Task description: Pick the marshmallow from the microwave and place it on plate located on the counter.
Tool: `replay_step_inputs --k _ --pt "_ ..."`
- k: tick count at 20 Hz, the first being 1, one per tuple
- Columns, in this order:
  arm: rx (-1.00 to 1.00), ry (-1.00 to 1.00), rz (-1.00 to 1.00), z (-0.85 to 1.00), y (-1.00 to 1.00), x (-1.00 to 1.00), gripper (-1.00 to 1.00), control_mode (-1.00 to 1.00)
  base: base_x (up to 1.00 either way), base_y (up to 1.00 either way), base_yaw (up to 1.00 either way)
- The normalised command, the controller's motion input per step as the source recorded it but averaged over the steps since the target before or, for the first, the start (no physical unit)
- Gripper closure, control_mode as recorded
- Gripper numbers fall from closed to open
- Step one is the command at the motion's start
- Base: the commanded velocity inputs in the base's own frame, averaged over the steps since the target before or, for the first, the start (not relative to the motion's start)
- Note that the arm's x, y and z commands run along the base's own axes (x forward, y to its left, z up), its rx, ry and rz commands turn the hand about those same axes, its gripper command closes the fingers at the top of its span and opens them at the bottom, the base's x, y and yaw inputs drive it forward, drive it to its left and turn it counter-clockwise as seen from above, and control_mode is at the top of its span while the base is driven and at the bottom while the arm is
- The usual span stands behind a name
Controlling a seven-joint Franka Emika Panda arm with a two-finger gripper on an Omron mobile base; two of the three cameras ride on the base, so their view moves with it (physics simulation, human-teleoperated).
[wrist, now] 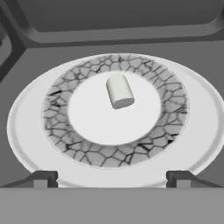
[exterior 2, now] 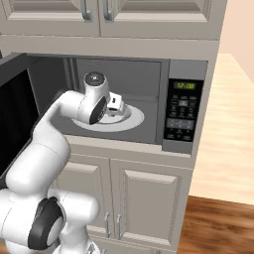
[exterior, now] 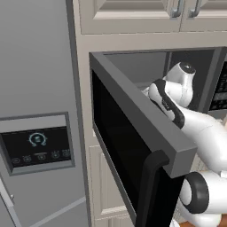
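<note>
The microwave (exterior 2: 149, 106) has a matt dark grey shell and a glossy black glass door (exterior: 126, 150). Inside it, a smooth white turntable (wrist: 205, 127) carries a dish (wrist: 170, 113) with a crackled grey ring and plain white centre. The marshmallow (wrist: 119, 90) on that dish looks smooth, matt white. Below the microwave, cabinets (exterior 2: 144, 198) are matt beige.
</note>
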Motion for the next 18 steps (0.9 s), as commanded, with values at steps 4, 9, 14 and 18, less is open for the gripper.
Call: replay_step_inputs --k 4,9,14,18 --pt "0.00 0.00 0.01 -0.04 0.00 0.76 -1.00 -1.00 0.00 0.00 0.00" --pt "0.00 0.00 0.00 -0.06 0.00 0.45 -1.00 -1.00 0.00 0.00 0.00" --pt "0.00 0.00 0.00 -0.35 0.01 0.49 -1.00 -1.00 0.00 0.00 0.00" --pt "-0.02 0.00 0.00 -0.47 0.09 0.35 -1.00 -1.00 0.00 0.00 0.00"
